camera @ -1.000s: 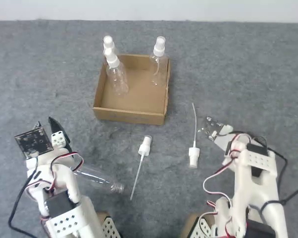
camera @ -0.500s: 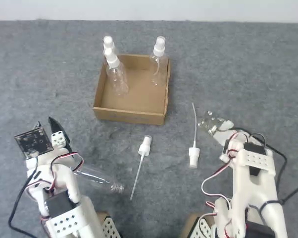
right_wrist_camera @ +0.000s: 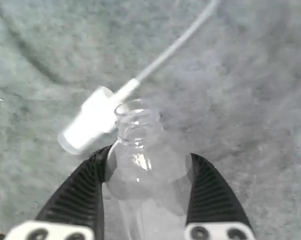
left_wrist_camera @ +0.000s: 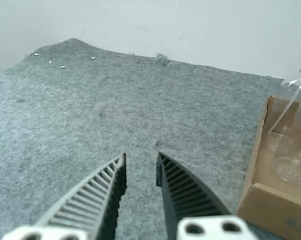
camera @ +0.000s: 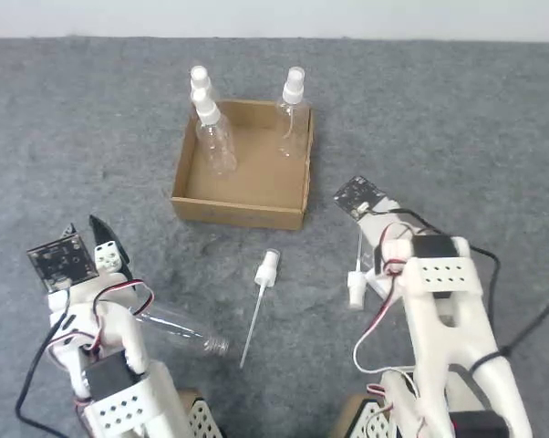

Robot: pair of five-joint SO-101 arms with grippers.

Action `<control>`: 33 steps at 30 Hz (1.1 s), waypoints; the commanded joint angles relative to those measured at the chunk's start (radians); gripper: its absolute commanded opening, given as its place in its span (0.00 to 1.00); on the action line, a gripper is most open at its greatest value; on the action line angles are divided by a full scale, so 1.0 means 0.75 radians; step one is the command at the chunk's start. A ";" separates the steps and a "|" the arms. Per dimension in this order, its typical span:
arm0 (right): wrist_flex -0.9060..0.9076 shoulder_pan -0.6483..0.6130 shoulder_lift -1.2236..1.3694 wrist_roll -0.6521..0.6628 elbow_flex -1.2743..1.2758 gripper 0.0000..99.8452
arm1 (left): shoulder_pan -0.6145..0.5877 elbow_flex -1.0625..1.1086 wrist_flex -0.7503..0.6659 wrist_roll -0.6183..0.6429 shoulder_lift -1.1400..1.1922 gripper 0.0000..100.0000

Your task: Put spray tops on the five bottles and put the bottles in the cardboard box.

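Note:
My right gripper [right_wrist_camera: 148,161] is shut on a clear open-necked bottle [right_wrist_camera: 139,131], whose mouth sits right beside a white spray top [right_wrist_camera: 88,127] lying on the mat. In the high view that spray top [camera: 355,288] lies by the right arm [camera: 436,274], its thin tube pointing toward the cardboard box [camera: 239,212]. A second spray top [camera: 266,269] lies mid-mat, and another capless bottle [camera: 179,329] lies on its side near the left arm. Three capped bottles [camera: 212,132] stand in the box. My left gripper [left_wrist_camera: 140,166] hangs nearly shut and empty over bare mat.
Grey felt mat [camera: 457,119] covers the table, with open room to the far left and right of the box. The box corner [left_wrist_camera: 270,200] with bottles in it appears beside my left gripper. Cables trail from both arm bases.
The right arm has swung left and forward with the bottle, now over the spray top by its base. The left arm has not moved.

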 commanded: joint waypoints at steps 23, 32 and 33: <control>0.034 -0.052 0.365 0.006 -0.158 0.27 | 0.006 0.001 -0.047 0.000 -0.025 0.09; 0.185 -0.048 0.363 0.108 -0.250 0.27 | 0.006 0.001 -0.047 0.000 -0.025 0.09; 0.195 -0.052 0.363 0.108 -0.262 0.27 | 0.006 0.001 -0.047 0.000 -0.025 0.09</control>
